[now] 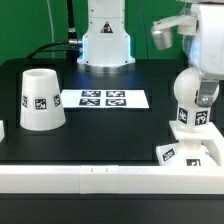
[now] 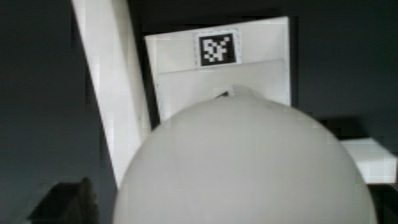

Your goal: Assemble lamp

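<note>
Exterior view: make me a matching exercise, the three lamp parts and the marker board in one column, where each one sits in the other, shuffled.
Things:
1. lamp shade
2. marker board
3. bulb
4. base

Places:
A. lowest at the exterior view's right, carrying another part
B. alone at the exterior view's left, wide end down
C. lying flat in the middle of the view
D. upright on top of another part, at the exterior view's right

Pairs: 1-B, 2-C, 3-D, 4-A

Robotics lab: tagged marker board (image 1: pixel 102 98) on black table (image 1: pixel 110 132).
</note>
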You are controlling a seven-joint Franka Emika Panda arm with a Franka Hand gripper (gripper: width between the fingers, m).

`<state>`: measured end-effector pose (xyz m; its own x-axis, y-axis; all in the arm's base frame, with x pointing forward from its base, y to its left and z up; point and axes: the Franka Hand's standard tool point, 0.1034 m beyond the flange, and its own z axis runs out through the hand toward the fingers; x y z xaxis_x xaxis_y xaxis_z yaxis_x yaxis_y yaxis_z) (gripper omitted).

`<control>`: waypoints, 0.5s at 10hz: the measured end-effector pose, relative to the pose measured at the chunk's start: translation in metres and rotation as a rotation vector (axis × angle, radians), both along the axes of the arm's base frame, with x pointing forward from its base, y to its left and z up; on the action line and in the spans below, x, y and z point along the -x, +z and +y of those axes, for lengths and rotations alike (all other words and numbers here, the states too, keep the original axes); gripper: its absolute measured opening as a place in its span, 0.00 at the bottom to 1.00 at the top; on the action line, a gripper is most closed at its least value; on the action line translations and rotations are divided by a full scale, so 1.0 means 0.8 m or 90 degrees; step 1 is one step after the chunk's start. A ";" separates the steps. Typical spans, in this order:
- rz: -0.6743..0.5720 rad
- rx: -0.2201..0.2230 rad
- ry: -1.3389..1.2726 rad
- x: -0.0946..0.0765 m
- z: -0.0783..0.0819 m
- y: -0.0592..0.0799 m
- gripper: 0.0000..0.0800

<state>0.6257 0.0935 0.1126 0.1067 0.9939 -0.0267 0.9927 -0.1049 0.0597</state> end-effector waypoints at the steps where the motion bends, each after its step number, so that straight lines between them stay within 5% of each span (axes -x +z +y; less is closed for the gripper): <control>1: 0.000 0.006 0.039 0.000 0.000 0.000 0.87; 5: 0.003 0.030 0.185 0.000 -0.001 0.000 0.87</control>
